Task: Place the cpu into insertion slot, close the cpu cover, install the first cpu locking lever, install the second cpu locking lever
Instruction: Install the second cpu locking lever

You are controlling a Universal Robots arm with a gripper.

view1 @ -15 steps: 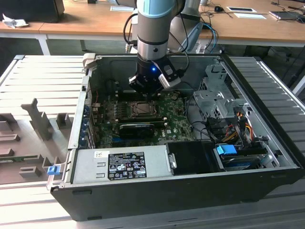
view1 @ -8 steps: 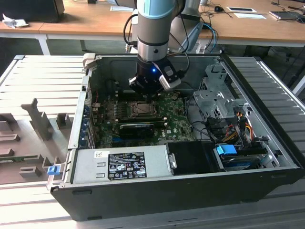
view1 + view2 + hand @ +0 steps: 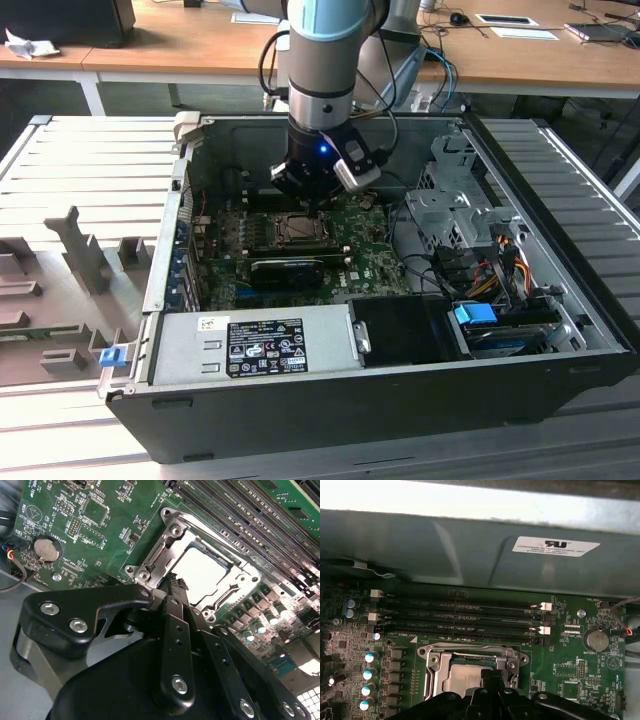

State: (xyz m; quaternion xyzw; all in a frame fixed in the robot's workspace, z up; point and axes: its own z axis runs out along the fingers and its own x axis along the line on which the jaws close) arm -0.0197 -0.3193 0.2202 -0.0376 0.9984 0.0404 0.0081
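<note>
Pincer [image 3: 172, 582] hangs low inside the open computer case [image 3: 560, 300], directly over the socket. Fingers drawn close together, tips narrow, nothing visibly clamped between them. In the second wrist view the fingertips [image 3: 175, 584] sit at the edge of the cover [image 3: 150, 560], the metal frame lying flat around the socket; contact cannot be told. The chip [image 3: 202, 572] lies seated in the slot [image 3: 470, 667], its pale metal top showing through the frame's cut-out in both wrist views. Long memory slots [image 3: 465, 615] run just beside the socket. A round coin battery [image 3: 595, 640] sits on the green board [image 3: 560, 670], well apart from the socket. Power supply [image 3: 250, 345] lies at the case's near edge in the exterior view.
</note>
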